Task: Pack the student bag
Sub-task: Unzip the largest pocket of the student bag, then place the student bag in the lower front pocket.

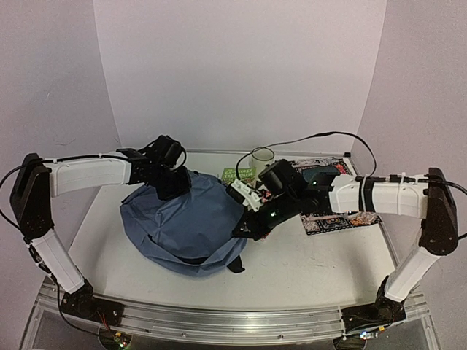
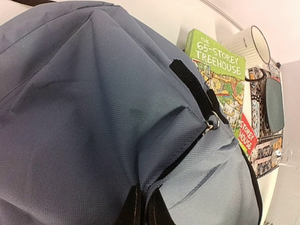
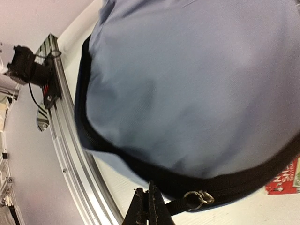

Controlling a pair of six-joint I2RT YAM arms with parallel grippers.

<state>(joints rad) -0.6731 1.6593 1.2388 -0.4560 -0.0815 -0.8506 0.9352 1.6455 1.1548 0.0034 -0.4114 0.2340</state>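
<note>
robot lab cell, plain white backdrop walls (image 1: 241, 65), aluminium mounting rail (image 1: 219, 319), trailing black cable (image 1: 321, 134)

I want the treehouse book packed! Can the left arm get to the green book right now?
Probably not yet. The left hand is shut on the student bag, and the bag's cloth sits between it and the green book. It would likely have to let go and reach over first.
</note>
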